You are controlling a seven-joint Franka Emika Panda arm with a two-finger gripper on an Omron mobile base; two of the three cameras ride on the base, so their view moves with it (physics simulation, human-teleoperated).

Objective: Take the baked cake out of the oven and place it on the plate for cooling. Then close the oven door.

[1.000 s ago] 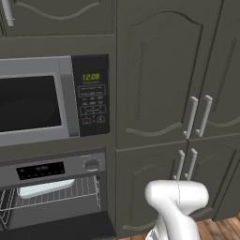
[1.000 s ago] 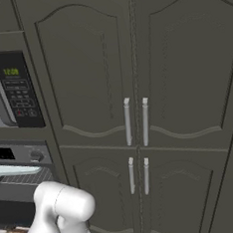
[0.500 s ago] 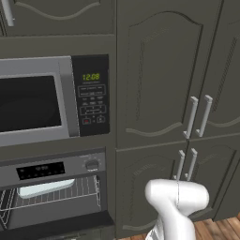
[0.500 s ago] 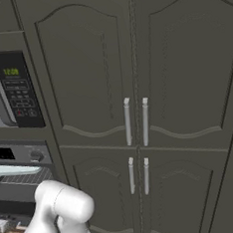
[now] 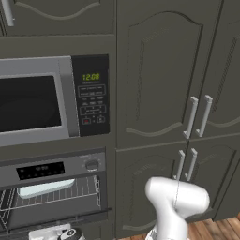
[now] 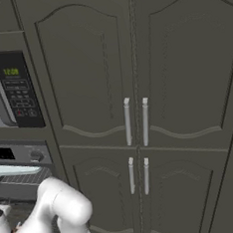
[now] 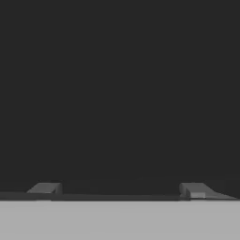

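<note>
**Tray on the rack: a flat tray with no cake on it**

A pale tray lies flat on the wire rack [image 5: 70, 192] inside the oven [image 5: 51, 197], just below the control strip [image 5: 51, 169] and toward the rack's left. It looks smooth and hard, with a low raised rim. The gripper [image 7: 119, 190] stands wide apart and empty, facing a dark surface.

A pale tray without cake [image 5: 45, 188] lies on the open oven [image 5: 56, 187] rack.
</note>
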